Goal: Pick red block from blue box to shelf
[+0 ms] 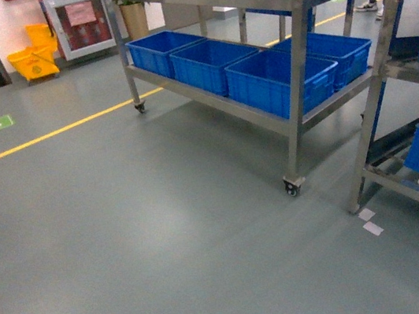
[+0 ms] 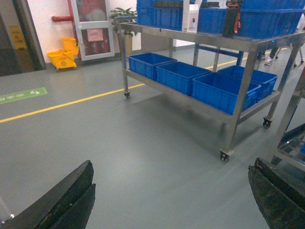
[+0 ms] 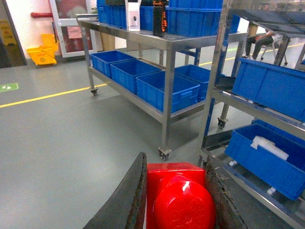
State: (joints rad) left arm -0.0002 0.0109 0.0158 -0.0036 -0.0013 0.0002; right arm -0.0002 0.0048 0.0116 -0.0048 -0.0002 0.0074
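The red block point(image 3: 181, 200), glossy with a round stud facing the camera, fills the gap between the dark fingers of my right gripper point(image 3: 175, 160), which is shut on it above the grey floor. The shelf point(image 3: 214, 71), a tall stainless-steel rack holding blue crates, stands just ahead and to the right; it also shows at the head view's right edge as shelf point(image 1: 376, 99). My left gripper point(image 2: 171, 167) hangs open over bare floor with nothing between its fingers. Blue boxes are in view. Neither gripper appears in the head view.
A long steel cart on casters point(image 1: 299, 119) carries dark blue ribbed crates point(image 1: 277, 78) on two tiers. A yellow mop bucket point(image 1: 33, 61) stands at the far wall. A yellow floor line point(image 1: 54, 134) crosses the grey floor.
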